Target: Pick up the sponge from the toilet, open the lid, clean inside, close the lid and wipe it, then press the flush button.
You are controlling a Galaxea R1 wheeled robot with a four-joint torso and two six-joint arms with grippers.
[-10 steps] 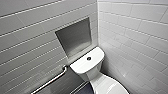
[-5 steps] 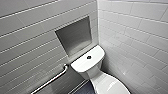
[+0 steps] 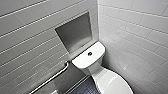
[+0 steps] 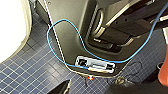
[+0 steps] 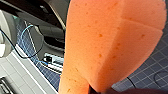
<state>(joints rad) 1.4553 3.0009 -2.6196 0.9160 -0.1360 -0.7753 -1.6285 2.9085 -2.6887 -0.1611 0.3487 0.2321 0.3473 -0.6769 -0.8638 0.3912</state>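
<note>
The white toilet (image 3: 98, 71) stands in the corner, its oval lid (image 3: 112, 83) lying down over the bowl. The dark round flush button (image 3: 89, 53) sits in the middle of the cistern top. In the right wrist view the orange sponge (image 5: 112, 42) looms large and close, with my right gripper (image 5: 100, 90) shut on its lower end. An orange-red patch (image 4: 164, 75) at the edge of the left wrist view looks like the same sponge. My left gripper (image 4: 95, 90) hangs open over the blue floor tiles with nothing in it, beside the toilet's white side (image 4: 12, 27).
A metal grab bar (image 3: 53, 77) runs along the tiled wall left of the cistern, under a recessed niche (image 3: 75, 32). White tiled walls close in on both sides. My own base, with a looping blue cable (image 4: 62, 27), stands on the dark blue floor (image 4: 30, 72).
</note>
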